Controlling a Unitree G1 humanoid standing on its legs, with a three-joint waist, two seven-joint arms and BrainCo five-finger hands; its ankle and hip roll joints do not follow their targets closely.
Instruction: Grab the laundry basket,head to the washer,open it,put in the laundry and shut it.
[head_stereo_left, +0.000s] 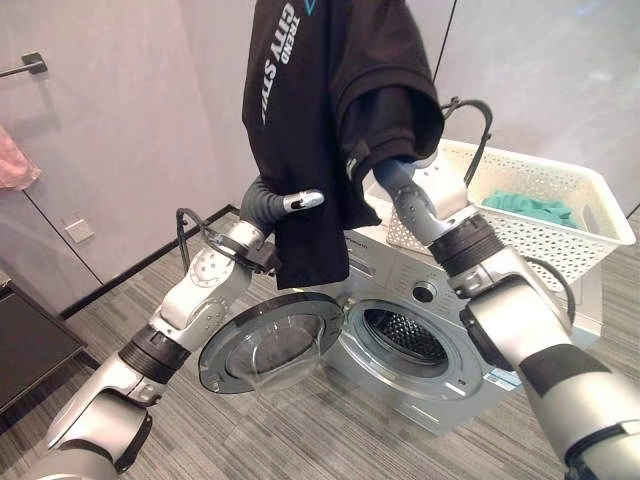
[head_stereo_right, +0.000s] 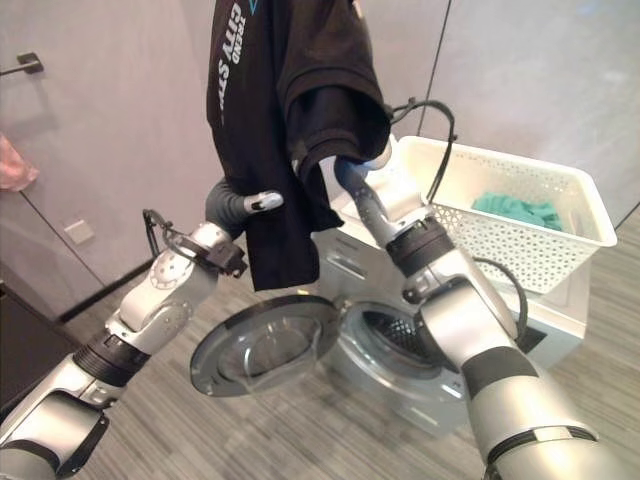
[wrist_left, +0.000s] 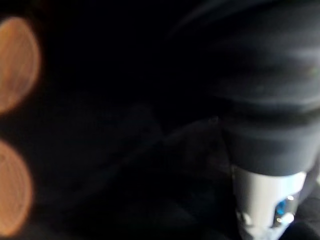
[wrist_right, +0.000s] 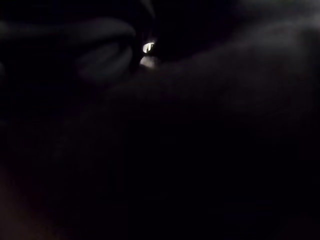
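Black shirt (head_stereo_left: 320, 90) hangs high in front of me, above the washer (head_stereo_left: 420, 300), draped over my right hand (head_stereo_left: 392, 172); that hand's fingers are buried in the cloth, so I can't tell their state. My left hand (head_stereo_left: 290, 203) is at the shirt's left edge, one silver finger poking out, the rest behind the fabric, can't tell if it pinches. Washer door (head_stereo_left: 270, 345) swung open to the left, drum (head_stereo_left: 405, 335) visible. White basket (head_stereo_left: 560, 215) sits on top of the washer, green cloth (head_stereo_left: 530, 208) inside. Pink towel (head_stereo_left: 15, 160) on the wall far left.
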